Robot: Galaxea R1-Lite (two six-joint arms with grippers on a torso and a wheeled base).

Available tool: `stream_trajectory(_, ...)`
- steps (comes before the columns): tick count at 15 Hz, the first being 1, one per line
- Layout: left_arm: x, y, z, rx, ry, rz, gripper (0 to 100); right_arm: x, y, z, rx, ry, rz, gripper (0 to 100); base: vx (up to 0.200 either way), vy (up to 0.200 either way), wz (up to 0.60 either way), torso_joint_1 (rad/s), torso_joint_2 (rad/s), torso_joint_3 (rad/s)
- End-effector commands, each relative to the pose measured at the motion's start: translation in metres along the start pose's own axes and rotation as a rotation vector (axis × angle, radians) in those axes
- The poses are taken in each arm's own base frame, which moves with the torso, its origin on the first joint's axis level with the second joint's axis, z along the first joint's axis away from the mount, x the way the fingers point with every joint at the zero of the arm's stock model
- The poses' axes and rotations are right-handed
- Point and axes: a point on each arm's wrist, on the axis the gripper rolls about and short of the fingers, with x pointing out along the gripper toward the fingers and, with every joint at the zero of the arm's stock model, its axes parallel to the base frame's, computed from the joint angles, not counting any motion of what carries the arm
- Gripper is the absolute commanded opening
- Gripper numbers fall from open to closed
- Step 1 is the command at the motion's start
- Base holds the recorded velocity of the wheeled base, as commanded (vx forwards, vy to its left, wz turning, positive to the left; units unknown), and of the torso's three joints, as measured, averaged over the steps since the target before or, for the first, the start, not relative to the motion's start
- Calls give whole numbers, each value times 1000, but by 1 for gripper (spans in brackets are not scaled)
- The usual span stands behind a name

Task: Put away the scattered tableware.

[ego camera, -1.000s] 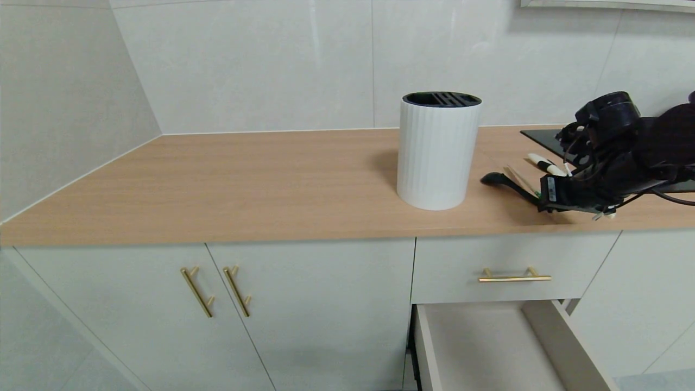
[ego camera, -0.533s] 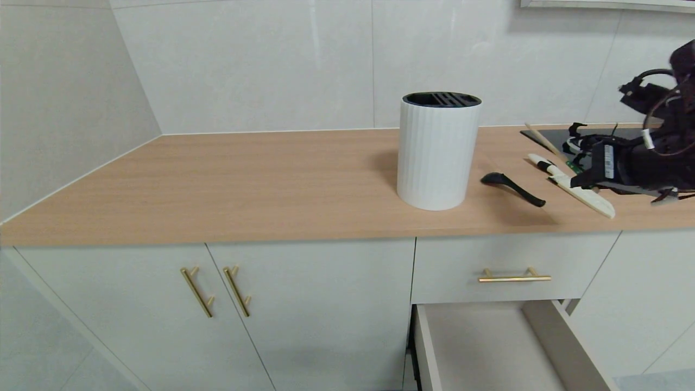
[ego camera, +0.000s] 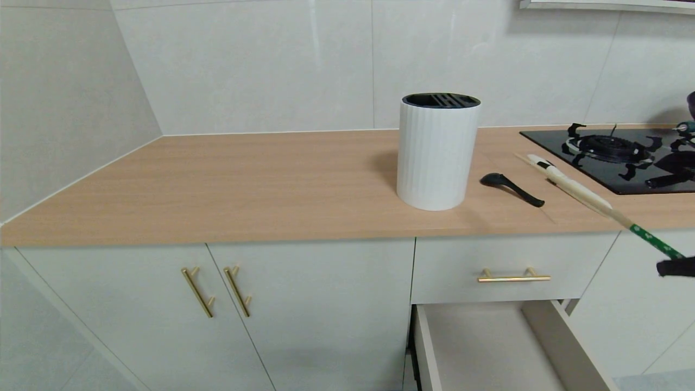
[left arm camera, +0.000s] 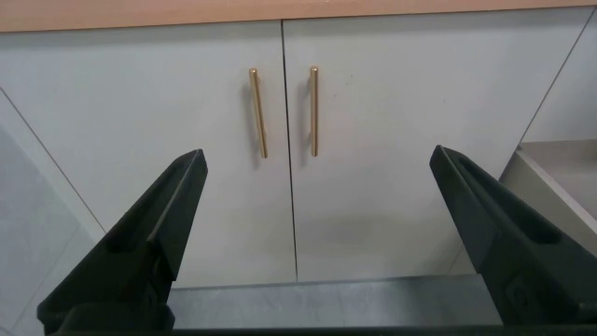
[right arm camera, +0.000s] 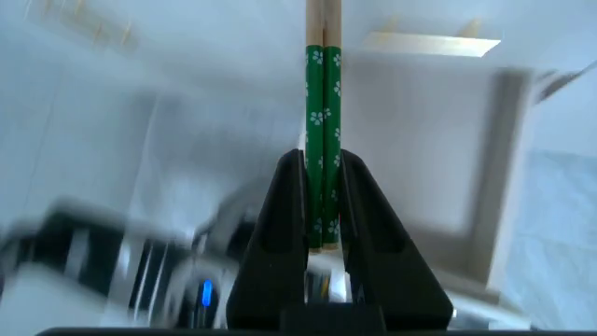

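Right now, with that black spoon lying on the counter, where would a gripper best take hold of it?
Probably the slim handle of the black spoon, midway, coming down from above with jaws set across it. The bowl end lies close to the white holder, leaving little room there, while the handle points away toward the front edge of the counter, apart from the white knife.

The wooden countertop [ego camera: 260,179] stretches toward the robot's left from the right gripper [ego camera: 675,267], which hangs just off its front edge. Nearest the gripper lies a white knife [ego camera: 545,164]. A black spoon [ego camera: 510,187] lies next along, apart from the knife. A white ribbed holder [ego camera: 437,157] stands upright farther on. A black gas hob [ego camera: 608,163] is set into the top beyond the gripper, toward the wall.
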Motion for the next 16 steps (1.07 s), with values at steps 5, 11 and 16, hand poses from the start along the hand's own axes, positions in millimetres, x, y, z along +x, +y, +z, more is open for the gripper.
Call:
stream_trajectory(5,0,0,0,0,2,-1,100,35,-6,-49,-36,261,3,0,0,0,0,0,0,0)
stream_trajectory(11,0,0,0,0,2,-1,100,168,-21,-79,48,528,-105,0,0,0,0,0,0,0)
stream_trajectory(16,0,0,0,0,2,-1,100,205,-27,-86,107,554,-216,0,0,0,0,0,0,0)
